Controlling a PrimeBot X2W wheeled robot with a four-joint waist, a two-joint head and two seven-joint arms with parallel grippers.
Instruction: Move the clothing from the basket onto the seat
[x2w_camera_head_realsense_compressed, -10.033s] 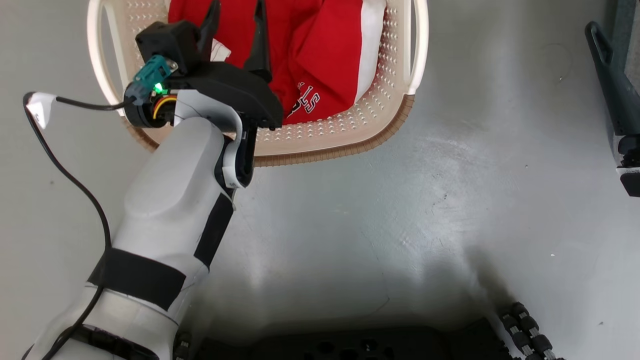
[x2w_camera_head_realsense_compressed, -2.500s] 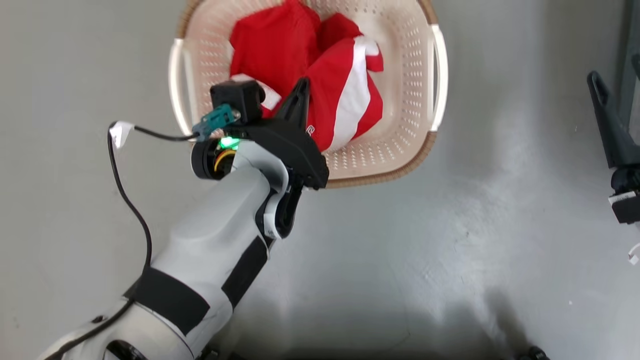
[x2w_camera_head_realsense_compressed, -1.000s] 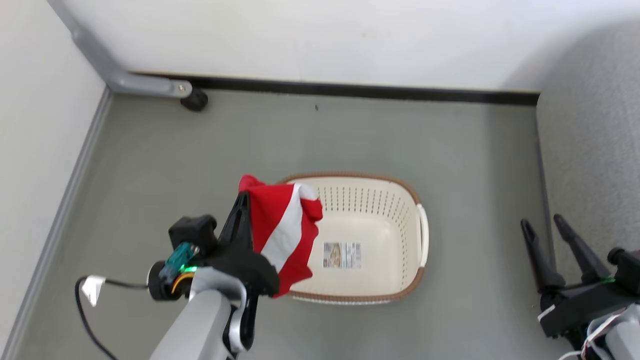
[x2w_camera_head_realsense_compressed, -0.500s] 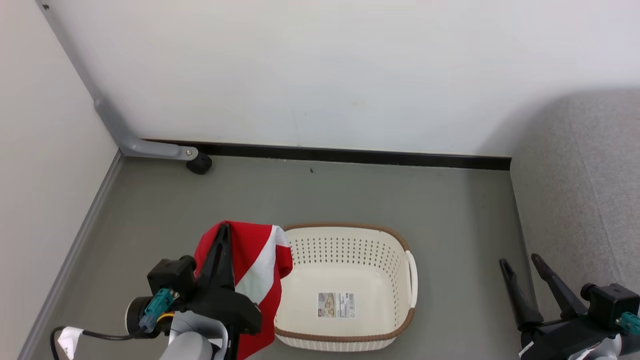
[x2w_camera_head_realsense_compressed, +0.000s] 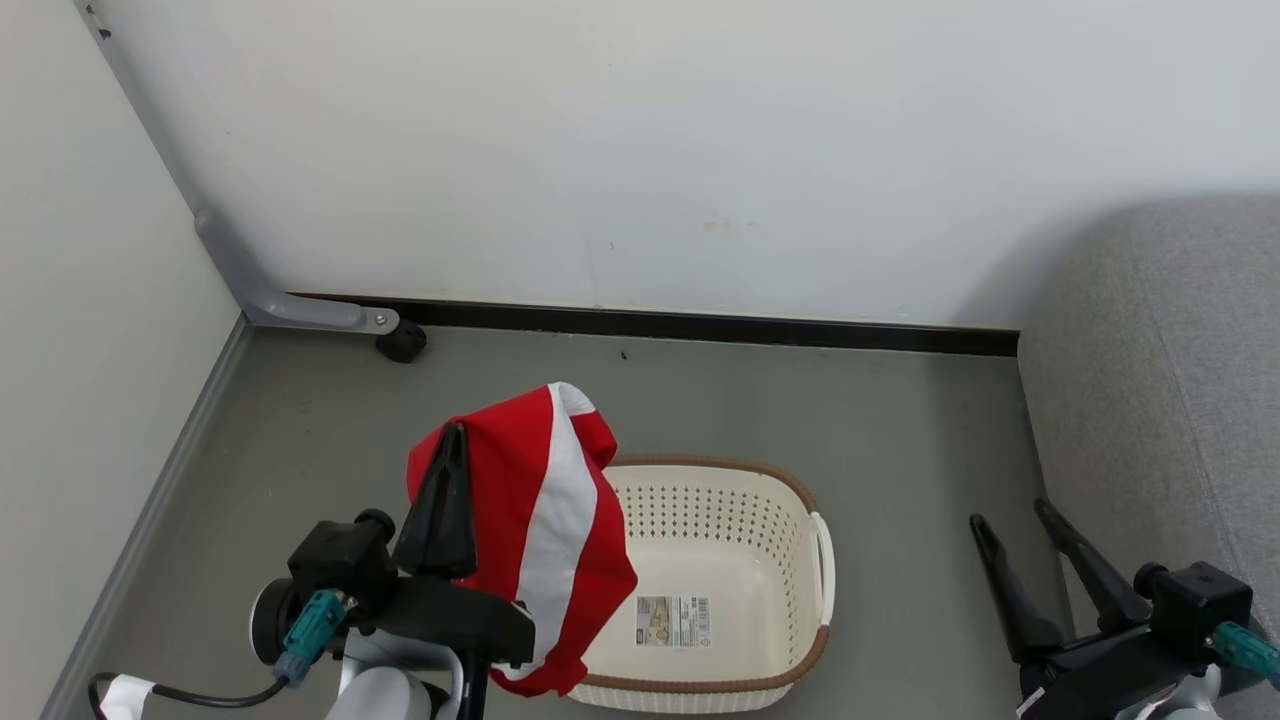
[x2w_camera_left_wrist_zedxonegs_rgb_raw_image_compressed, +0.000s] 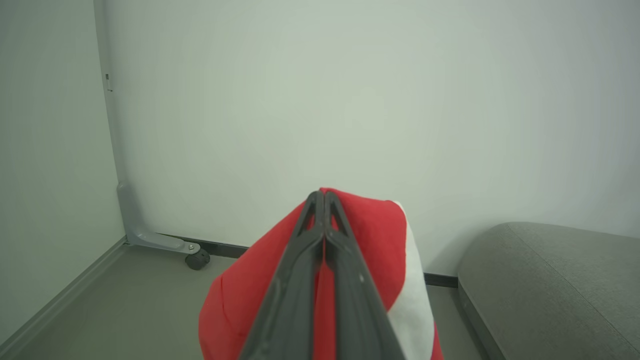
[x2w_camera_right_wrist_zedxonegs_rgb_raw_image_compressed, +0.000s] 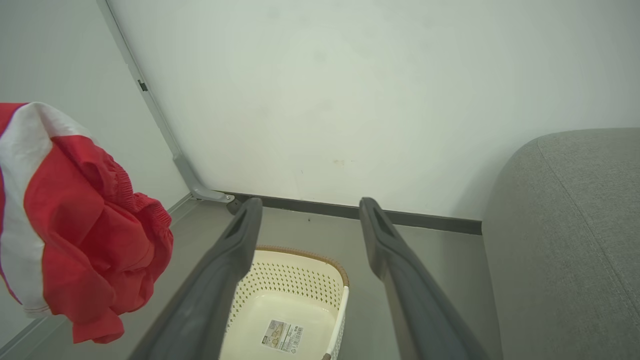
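Observation:
My left gripper (x2w_camera_head_realsense_compressed: 455, 432) is shut on the clothing (x2w_camera_head_realsense_compressed: 545, 540), a bunch of red fabric with a white stripe, held up in the air above the left rim of the basket (x2w_camera_head_realsense_compressed: 815, 590). Along the left wrist view the closed fingers (x2w_camera_left_wrist_zedxonegs_rgb_raw_image_compressed: 320, 235) pinch the clothing (x2w_camera_left_wrist_zedxonegs_rgb_raw_image_compressed: 380, 235). The cream basket (x2w_camera_right_wrist_zedxonegs_rgb_raw_image_compressed: 340, 300) stands on the floor with a barcode sticker on its bottom. The clothing (x2w_camera_right_wrist_zedxonegs_rgb_raw_image_compressed: 75, 225) hangs at the left of the right wrist view. My right gripper (x2w_camera_head_realsense_compressed: 1008, 518) is open at the lower right, beside the grey seat (x2w_camera_head_realsense_compressed: 1170, 350). The seat (x2w_camera_right_wrist_zedxonegs_rgb_raw_image_compressed: 565, 240) fills the right side.
A white wall (x2w_camera_head_realsense_compressed: 640, 150) with a black skirting strip runs behind the basket. A grey metal leg with a castor (x2w_camera_head_realsense_compressed: 402, 342) stands in the left corner. Grey floor (x2w_camera_head_realsense_compressed: 900, 430) lies between the basket and the seat.
The camera has tilted up over the last second. My left gripper has lifted the clothing higher above the basket's left rim. The right gripper stays open.

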